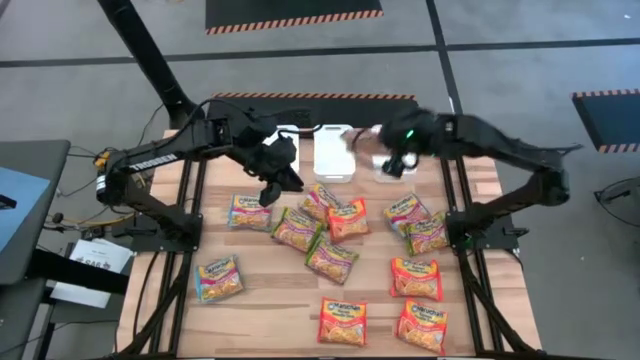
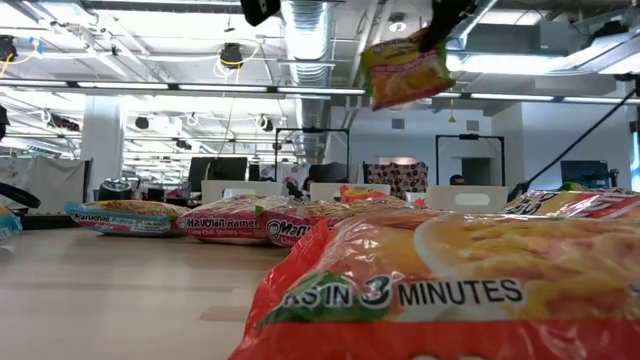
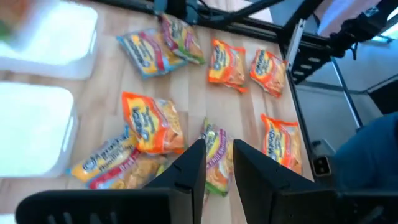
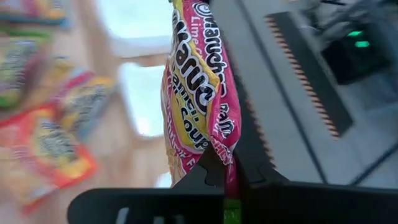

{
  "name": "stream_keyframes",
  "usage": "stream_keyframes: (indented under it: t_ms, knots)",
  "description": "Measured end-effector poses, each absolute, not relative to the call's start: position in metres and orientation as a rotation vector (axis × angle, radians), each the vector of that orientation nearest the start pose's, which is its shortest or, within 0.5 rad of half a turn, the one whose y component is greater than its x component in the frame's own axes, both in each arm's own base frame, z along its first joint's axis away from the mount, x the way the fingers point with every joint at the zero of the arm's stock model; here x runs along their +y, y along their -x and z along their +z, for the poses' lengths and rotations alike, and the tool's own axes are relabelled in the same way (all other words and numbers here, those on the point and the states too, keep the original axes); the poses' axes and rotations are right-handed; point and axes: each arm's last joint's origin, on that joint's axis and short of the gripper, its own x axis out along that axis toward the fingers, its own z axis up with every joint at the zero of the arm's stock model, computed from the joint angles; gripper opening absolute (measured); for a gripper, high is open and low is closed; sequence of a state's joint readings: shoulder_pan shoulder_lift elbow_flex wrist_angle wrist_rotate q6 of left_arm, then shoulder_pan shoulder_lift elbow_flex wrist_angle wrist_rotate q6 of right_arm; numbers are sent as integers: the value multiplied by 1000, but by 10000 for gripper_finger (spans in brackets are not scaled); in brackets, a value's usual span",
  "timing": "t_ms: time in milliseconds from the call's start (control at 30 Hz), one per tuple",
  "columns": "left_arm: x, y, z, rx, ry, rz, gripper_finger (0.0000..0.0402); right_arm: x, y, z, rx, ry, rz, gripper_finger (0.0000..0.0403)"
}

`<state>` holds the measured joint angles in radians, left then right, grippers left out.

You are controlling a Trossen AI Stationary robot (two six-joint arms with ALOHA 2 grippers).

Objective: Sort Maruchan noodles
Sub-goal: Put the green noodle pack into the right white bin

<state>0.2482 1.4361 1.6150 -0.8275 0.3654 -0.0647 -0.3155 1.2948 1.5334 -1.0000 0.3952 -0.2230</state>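
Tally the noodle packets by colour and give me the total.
Orange-red packets: 4
Pale yellow-blue packets: 4
Green-yellow packets: 4, counting the lifted packet in the right hand
Total: 12

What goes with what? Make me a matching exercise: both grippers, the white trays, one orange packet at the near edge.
1 right gripper
2 left gripper
3 white trays
4 orange-red packet

A far edge of the table
B open and empty, above loose packets
C shut on a pink-and-yellow packet
D flat near the table's front edge

Pairs: 1-C, 2-B, 3-A, 4-D
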Motion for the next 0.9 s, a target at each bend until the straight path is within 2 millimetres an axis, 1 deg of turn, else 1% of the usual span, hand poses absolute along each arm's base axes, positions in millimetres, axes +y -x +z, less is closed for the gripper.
stream_keyframes:
  t_ms: [100,233,367,400,567,700,900]
  knots:
    - [63,-286,411,606,256,-80,67,-107,-203,419,821,232,-663,10]
    - [64,-287,411,600,245,-56,67,-130,-181,430,721,186,-683,10]
    - [65,-289,414,570,250,-48,67,-151,-165,422,658,137,-690,10]
    - [65,-289,415,560,246,-48,67,-156,-163,417,654,124,-694,10]
    - [66,-290,415,548,244,-45,67,-182,-153,375,681,44,-713,10]
    - [70,-289,415,547,250,-33,67,-196,-147,340,740,5,-721,10]
    - [82,-286,415,542,232,-3,67,-209,-146,311,825,-19,-712,11]
